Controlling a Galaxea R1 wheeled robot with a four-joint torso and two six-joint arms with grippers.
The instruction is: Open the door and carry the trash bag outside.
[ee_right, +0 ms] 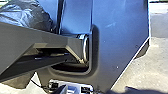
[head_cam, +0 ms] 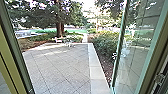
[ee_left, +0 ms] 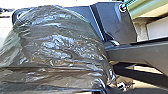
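Observation:
The trash bag (ee_left: 60,47), dark, shiny and partly see-through, bulges large in the left wrist view, close to that camera and beside the robot's own dark plate. A part of the same dark bag (ee_right: 27,15) also appears in the right wrist view, past the jointed bar. In the head view a glass door (head_cam: 135,50) with a green frame stands open on the right side of the doorway. How the left gripper meets the bag is hidden by the plastic.
A door frame post (head_cam: 15,50) runs along the left. Beyond the doorway lies a paved yard (head_cam: 60,67) with a pale kerb strip (head_cam: 96,75), bushes (head_cam: 105,45), trees and white furniture (head_cam: 67,41) farther off.

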